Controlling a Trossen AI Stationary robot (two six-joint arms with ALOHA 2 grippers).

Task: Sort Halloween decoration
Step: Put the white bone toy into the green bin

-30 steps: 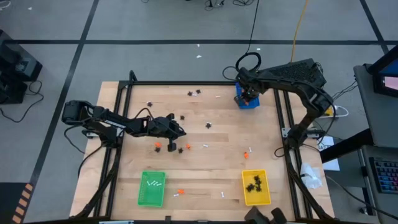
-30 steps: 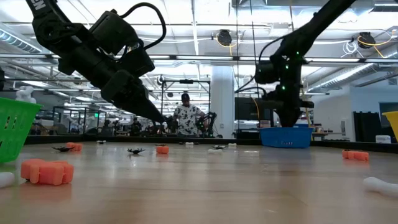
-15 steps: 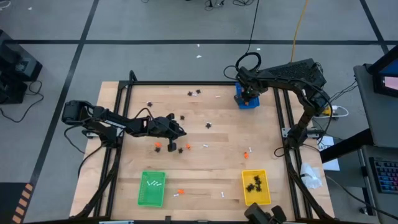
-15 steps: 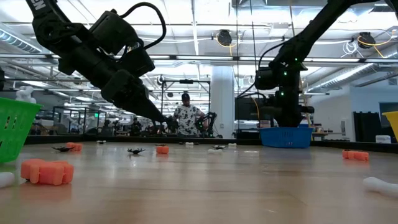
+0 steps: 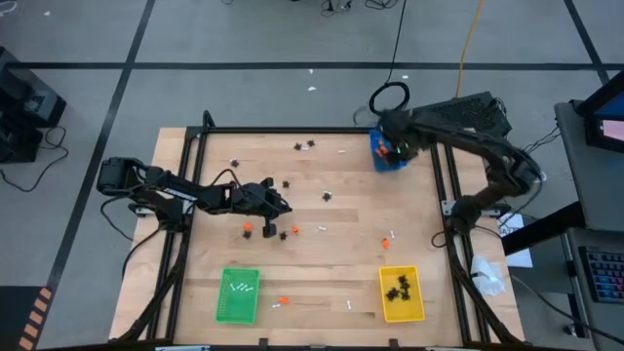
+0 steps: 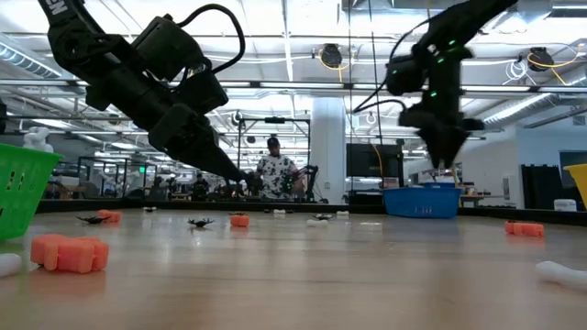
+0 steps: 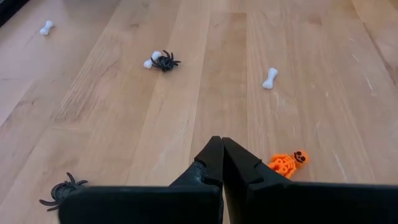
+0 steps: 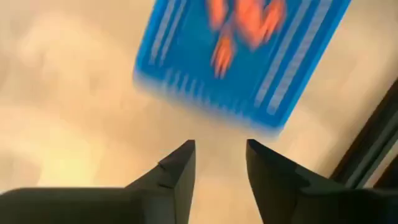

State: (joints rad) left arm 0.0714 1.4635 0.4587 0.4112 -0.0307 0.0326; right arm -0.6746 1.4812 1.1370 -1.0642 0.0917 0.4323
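1. Right gripper (image 8: pixel 217 163) is hanging over the blue tray (image 5: pixel 387 153) at the far edge of the wooden surface (image 5: pixel 351 210). Its jaws are spread apart with nothing between them, and orange pieces (image 8: pixel 245 22) are lying inside the tray.
2. Left gripper (image 7: pixel 221 163) sits low over the middle-left of the surface, jaws pressed together and holding nothing. An orange skeleton figure (image 7: pixel 286 163) lies just beside its tips, not touching as far as I can tell.
3. Further out in the left wrist view there's a white bone (image 7: pixel 269 78), plus a black spider (image 7: pixel 165 61) touching another small white piece.
4. Green tray (image 5: pixel 238 294) at the near edge has white bones in it; yellow tray (image 5: pixel 401 293) has black spiders.
5. More bits are scattered loose across the surface.
6. A person (image 6: pixel 272 171) stands in the room beyond.
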